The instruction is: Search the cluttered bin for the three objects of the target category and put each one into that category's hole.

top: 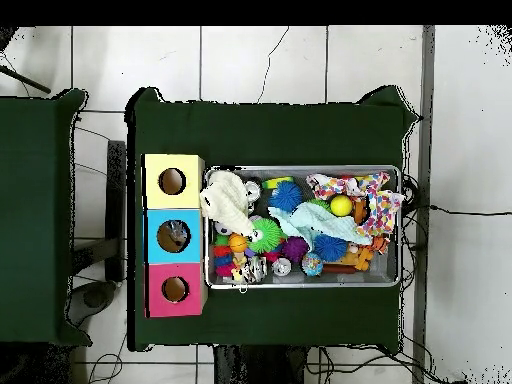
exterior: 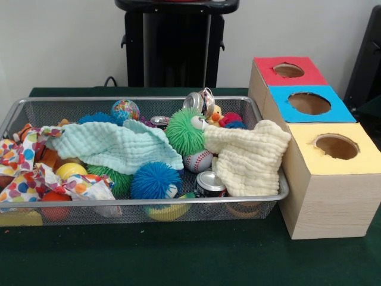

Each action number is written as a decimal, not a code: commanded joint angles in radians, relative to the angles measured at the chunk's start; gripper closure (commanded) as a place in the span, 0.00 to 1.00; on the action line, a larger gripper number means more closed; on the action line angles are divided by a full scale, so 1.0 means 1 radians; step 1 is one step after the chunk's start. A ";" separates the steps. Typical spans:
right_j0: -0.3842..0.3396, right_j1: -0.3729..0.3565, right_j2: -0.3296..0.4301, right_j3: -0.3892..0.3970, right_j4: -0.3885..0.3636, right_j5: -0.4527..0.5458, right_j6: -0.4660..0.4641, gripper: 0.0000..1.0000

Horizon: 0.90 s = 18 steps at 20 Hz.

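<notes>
A wire mesh bin [exterior: 143, 202] [top: 401, 230] is packed with clutter. In it lie a green spiky ball [exterior: 183, 131] [top: 266, 235], a blue spiky ball [exterior: 155, 180], a baseball [exterior: 198, 161], a globe-patterned ball [exterior: 125, 110] and a yellow ball [exterior: 70, 170]. Three drink cans show: one upright at the front [exterior: 209, 183], one tipped at the back [exterior: 195, 101], and one behind the cloths [exterior: 159, 121]. Beside the bin stand three boxes with round holes: red [exterior: 265, 68] [top: 175, 310], blue [exterior: 283, 107] [top: 150, 237] and yellow [exterior: 309, 158] [top: 172, 160]. Neither the arm nor the gripper shows in either view.
A mint cloth [exterior: 113, 146], a cream cloth [exterior: 247, 155] [top: 226, 197] and a polka-dot cloth [exterior: 24, 173] [top: 375, 200] cover part of the contents. The cream cloth hangs over the bin's rim toward the yellow box. Green cloth covers the table [exterior: 178, 256].
</notes>
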 commanded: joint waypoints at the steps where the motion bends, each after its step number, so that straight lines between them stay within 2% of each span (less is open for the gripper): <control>1: -0.015 -0.029 0.156 -0.062 -0.176 0.199 -0.302 1.00; 10: -0.055 -0.063 0.476 -0.166 -0.590 0.342 -0.499 1.00; 16: -0.074 -0.076 0.641 -0.201 -0.784 0.385 -0.574 1.00; 18: -0.075 -0.072 0.657 -0.200 -0.797 0.376 -0.586 1.00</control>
